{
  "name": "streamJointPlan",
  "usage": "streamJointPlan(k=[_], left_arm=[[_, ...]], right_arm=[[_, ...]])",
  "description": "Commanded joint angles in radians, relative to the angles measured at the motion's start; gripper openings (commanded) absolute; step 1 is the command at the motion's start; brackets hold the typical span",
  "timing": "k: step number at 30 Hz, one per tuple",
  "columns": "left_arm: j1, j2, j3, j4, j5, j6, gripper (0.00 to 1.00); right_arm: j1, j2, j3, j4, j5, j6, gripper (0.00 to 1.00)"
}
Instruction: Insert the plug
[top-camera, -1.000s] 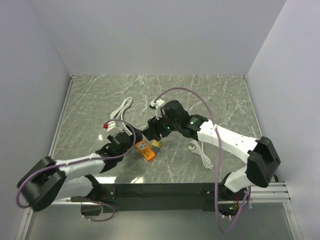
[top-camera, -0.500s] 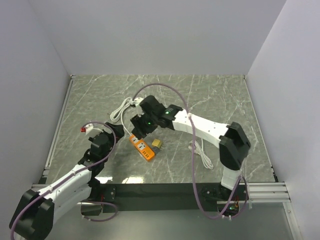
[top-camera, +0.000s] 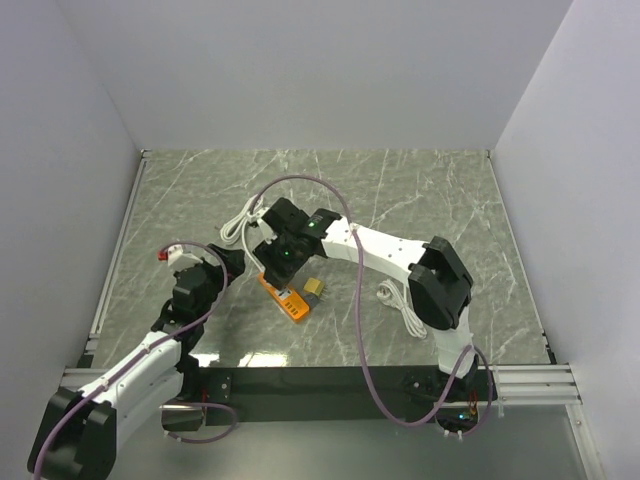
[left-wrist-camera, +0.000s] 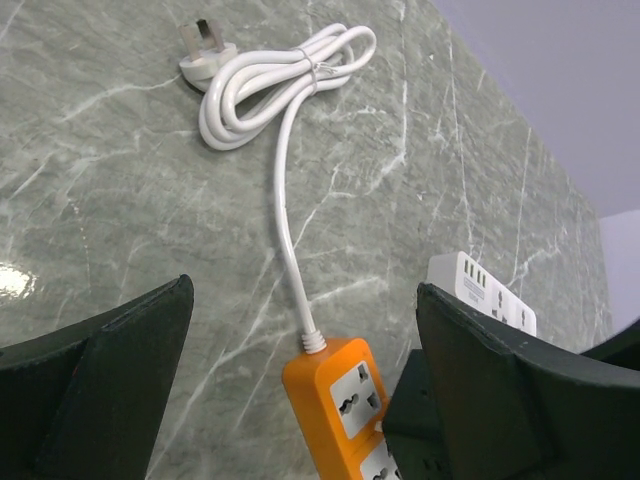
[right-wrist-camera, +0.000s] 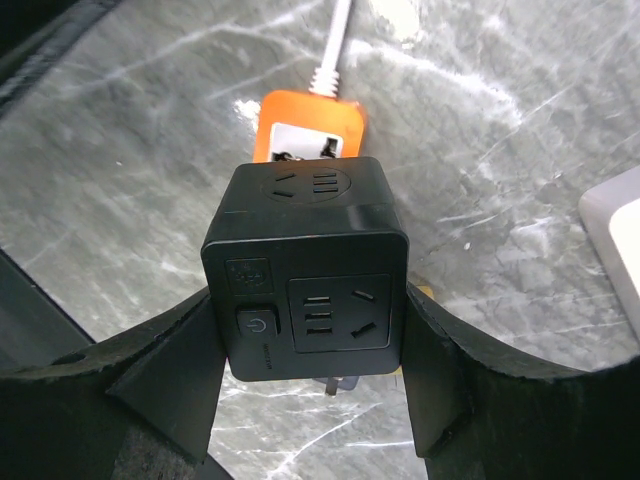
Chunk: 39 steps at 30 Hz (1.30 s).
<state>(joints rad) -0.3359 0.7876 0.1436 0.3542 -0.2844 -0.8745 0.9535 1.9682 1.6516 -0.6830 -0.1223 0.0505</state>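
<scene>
Black plastic cube adapter (right-wrist-camera: 305, 225): clamped in right gripper (right-wrist-camera: 310, 310), now swung over cord-side socket of orange rectangular power strip (top-camera: 288, 299), apparently not yet seated. Left gripper (top-camera: 215, 268): wide apart, pulled back leftward from strip. Means strip unsupported; needs careful alignment before pressing down.

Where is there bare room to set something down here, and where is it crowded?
Bare grey marble table along the back wall and right of the right arm. Crowded centre: orange plastic power strip, coiled white cable, black cube adapter.
</scene>
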Motion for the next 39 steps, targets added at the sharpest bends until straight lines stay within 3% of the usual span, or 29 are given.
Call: streamJointPlan(k=[1, 16, 39], left_arm=[[0.012, 0.001, -0.004, 0.054, 0.065, 0.04, 0.99], [0.023, -0.014, -0.01, 0.054, 0.093, 0.052, 0.99], [0.028, -0.013, -0.013, 0.074, 0.12, 0.06, 0.99]], right_arm=[[0.008, 0.009, 0.057, -0.012, 0.01, -0.017, 0.0], [0.008, 0.08, 0.169, -0.058, 0.007, -0.041, 0.0], [0.016, 0.129, 0.177, -0.089, 0.0, -0.041, 0.0]])
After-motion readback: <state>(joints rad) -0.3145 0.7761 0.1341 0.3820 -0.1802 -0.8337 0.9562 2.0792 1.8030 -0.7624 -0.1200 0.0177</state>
